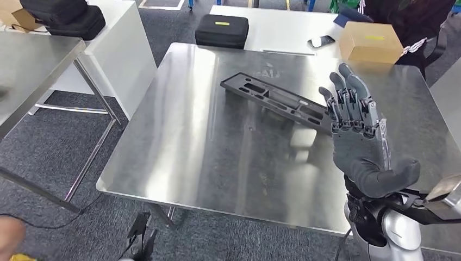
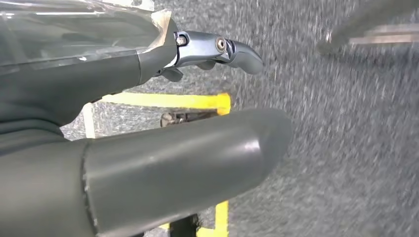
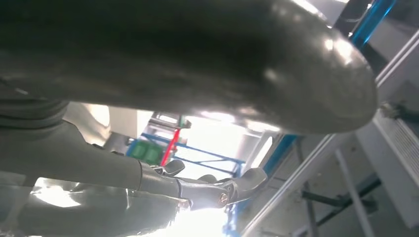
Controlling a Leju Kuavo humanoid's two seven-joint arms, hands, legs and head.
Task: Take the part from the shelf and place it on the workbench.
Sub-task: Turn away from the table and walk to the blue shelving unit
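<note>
We find the part [image 1: 277,101] lying flat on the steel workbench [image 1: 206,163], its long axis running diagonally from the far left toward the near right. Our right hand [image 1: 359,136] stands raised at its near-right end, empty, fingers straight and apart. Whether they touch, we cannot tell. The part is a flat black tray with cut-out recesses. Our left hand [image 2: 148,163] holds nothing, over the floor.

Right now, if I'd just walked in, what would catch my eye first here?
Probably the right hand, raised open with fingers spread above the steel workbench, near its right side. Just beyond its fingertips lies the part, a long black piece with cut-outs, flat on the bench. Past the bench, a black case and a cardboard box sit on a white table.
</note>
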